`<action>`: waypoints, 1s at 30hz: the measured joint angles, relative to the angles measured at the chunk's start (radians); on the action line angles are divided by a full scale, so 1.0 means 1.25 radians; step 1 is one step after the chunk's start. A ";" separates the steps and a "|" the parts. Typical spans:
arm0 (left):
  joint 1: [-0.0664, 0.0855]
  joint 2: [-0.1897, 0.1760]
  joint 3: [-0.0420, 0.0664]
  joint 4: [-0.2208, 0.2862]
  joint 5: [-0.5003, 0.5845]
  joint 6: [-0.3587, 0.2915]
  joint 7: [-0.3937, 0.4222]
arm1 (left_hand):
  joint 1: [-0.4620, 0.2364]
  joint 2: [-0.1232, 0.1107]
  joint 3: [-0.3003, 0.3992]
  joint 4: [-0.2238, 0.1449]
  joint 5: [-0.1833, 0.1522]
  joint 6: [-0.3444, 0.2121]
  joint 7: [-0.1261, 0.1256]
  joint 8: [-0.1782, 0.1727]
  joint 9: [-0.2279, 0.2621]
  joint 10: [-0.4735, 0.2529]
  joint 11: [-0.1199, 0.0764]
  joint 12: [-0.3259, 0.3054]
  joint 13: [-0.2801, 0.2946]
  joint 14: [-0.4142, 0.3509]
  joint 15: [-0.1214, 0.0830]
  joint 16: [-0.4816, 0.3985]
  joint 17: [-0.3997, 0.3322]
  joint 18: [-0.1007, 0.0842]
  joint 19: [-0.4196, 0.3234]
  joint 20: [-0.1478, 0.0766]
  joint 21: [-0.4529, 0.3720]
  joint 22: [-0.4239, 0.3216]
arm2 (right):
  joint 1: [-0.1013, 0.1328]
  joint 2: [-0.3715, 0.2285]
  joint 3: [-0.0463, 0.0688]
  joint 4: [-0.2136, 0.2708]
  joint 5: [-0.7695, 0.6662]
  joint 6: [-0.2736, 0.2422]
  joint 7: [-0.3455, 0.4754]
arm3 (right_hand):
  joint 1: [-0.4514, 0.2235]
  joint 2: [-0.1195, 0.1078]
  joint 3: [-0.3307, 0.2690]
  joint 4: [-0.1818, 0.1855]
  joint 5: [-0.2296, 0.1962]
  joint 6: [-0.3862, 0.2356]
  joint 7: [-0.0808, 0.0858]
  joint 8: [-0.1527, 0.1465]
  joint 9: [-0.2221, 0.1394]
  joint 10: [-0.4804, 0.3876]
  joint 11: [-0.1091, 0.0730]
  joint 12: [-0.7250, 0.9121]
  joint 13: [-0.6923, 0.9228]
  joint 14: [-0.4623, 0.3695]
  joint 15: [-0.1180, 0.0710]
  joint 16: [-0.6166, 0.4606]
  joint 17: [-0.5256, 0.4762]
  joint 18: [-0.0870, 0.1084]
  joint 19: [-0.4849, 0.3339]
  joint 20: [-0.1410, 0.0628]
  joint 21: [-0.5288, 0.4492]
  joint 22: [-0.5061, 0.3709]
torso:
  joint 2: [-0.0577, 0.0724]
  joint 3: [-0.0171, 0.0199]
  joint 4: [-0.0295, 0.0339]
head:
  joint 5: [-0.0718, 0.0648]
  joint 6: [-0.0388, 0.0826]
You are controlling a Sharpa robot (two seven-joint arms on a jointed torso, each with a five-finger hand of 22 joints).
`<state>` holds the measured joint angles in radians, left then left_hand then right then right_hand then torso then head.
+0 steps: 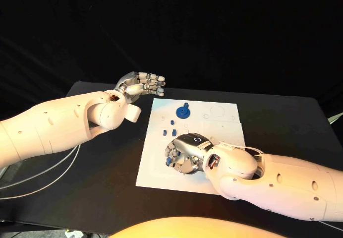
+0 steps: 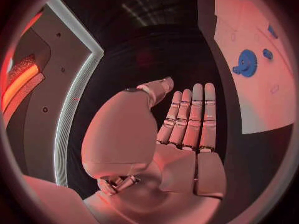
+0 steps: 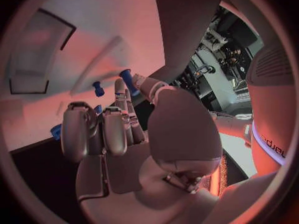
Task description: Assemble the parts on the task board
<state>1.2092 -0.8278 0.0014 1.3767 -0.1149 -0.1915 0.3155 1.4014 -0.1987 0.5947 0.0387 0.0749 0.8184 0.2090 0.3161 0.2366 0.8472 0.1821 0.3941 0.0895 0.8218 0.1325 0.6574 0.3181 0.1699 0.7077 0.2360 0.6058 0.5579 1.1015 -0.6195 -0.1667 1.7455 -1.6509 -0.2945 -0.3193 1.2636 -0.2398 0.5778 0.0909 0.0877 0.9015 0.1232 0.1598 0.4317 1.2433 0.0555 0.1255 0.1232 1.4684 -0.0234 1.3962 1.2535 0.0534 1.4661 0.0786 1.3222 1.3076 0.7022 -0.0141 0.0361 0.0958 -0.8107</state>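
The head view is evenly lit from above; the white rectangular task board (image 1: 161,173) is rendered bright against the matte black table (image 1: 286,119). Both wrist views are bathed in reddish light, and straight edges are bent by fisheye distortion toward the dark rims.

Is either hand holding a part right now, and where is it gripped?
The left hand holds nothing, its fingers straight. The right hand rests over the task board, fingers curled beside small blue parts; a grip cannot be told.
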 measured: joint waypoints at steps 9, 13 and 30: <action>0.000 -0.001 0.000 0.000 0.000 0.002 -0.002 | 0.000 0.000 0.000 0.000 0.000 0.000 0.000 0.000 0.000 0.000 0.000 0.000 0.000 0.000 0.000 0.000 0.000 0.000 0.000 0.000 0.000 0.000 | -0.001 -0.011 0.000 0.013 0.005 -0.011 -0.001 | -0.001 -0.008 -0.015 0.006 0.003 -0.055 -0.015 -0.032 -0.014 0.003 -0.003 -0.007 0.010 0.000 0.000 0.000 -0.003 0.000 0.000 0.000 0.000 0.000 | 0.000 0.0005 0.0000 | 0.000 0.000; 0.000 -0.002 0.000 0.001 0.000 0.003 -0.003 | 0.000 0.000 0.000 0.000 0.000 0.000 0.000 0.000 0.000 0.000 0.000 0.000 0.000 0.000 0.000 0.000 0.000 0.000 0.000 0.000 0.000 0.000 | -0.002 -0.034 0.001 0.035 0.009 -0.025 0.002 | 0.003 -0.012 -0.036 0.009 0.003 -0.081 -0.022 -0.046 -0.023 0.005 -0.005 -0.011 0.016 -0.003 -0.003 0.000 -0.003 0.000 0.000 0.000 0.006 0.000 | 0.000 0.0008 0.0000 | -0.001 0.001; 0.000 -0.016 -0.002 0.005 0.000 0.004 -0.003 | 0.000 0.000 0.000 0.000 0.000 0.000 0.000 0.000 0.000 0.000 0.000 0.000 -0.001 0.000 0.000 0.000 0.000 0.000 0.000 0.000 0.000 -0.001 | 0.063 -0.311 0.017 0.114 0.339 -0.119 0.063 | -0.012 0.008 -0.123 0.038 0.060 0.070 -0.015 0.071 0.045 0.120 -0.032 0.716 0.756 -0.002 -0.027 0.055 0.044 -0.019 -0.001 -0.019 0.139 0.000 | -0.004 0.0004 -0.0069 | -0.083 0.020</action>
<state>1.2087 -0.8475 -0.0006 1.3831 -0.1152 -0.1861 0.3114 1.4014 -0.1987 0.5947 0.0387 0.0749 0.8184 0.2090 0.3161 0.2368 0.8472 0.1821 0.3941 0.0885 0.8218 0.1325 0.6574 0.3182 0.1698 0.7077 0.2359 0.6059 0.5573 1.1805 -1.0088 -0.1461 1.8874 -1.2275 -0.4429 -0.2409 1.2491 -0.2295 0.4238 0.1381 0.1626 0.9884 0.1045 0.2482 0.4880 1.3938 0.0157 1.0207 1.0684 1.4663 -0.0578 1.4650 1.3084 0.0291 1.4648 0.0548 1.4954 1.3073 0.6967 -0.0136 0.0275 -0.0085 -0.7863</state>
